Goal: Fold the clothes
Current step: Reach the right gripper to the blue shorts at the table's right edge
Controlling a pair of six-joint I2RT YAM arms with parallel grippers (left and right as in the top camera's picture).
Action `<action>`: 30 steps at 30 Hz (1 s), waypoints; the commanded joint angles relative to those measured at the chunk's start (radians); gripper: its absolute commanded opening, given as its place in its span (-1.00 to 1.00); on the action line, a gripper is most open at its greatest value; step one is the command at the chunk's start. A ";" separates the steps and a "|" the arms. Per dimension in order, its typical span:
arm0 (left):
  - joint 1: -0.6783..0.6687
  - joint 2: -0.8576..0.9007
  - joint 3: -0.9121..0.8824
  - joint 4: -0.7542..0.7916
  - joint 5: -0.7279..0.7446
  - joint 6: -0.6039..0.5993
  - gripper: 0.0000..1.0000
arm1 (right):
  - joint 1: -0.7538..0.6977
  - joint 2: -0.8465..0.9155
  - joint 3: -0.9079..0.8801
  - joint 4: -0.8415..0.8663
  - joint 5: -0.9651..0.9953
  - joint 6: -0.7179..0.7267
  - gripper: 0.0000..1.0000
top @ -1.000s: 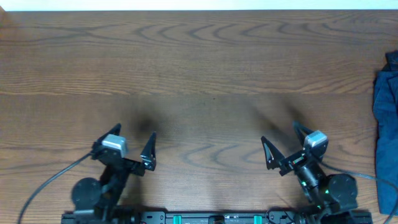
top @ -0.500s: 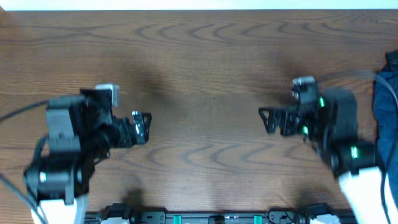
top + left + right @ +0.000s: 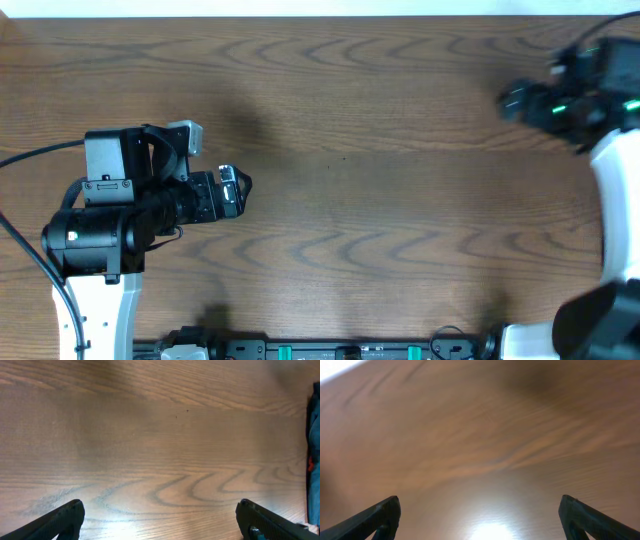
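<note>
Toward the far right of the desk (image 3: 340,110), the right gripper (image 3: 480,502) (jaws spread and empty, like the left gripper (image 3: 160,506)) may grab the wrong part of the blue fabric (image 3: 315,445), the clothes being only partly seen.

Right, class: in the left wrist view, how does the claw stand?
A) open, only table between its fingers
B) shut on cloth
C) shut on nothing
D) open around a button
A: the left claw has its fingers far apart at the bottom corners, with only table between them.
</note>
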 commanded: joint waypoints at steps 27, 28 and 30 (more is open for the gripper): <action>-0.004 -0.002 0.021 -0.016 0.014 0.012 0.96 | -0.385 0.500 0.082 0.343 0.478 -0.122 0.72; -0.004 -0.002 0.021 -0.016 0.014 0.012 0.96 | -0.386 0.509 0.082 0.343 0.478 -0.122 0.67; -0.004 -0.002 0.021 -0.016 0.014 0.012 0.96 | -0.386 0.515 0.082 0.342 0.479 -0.123 0.49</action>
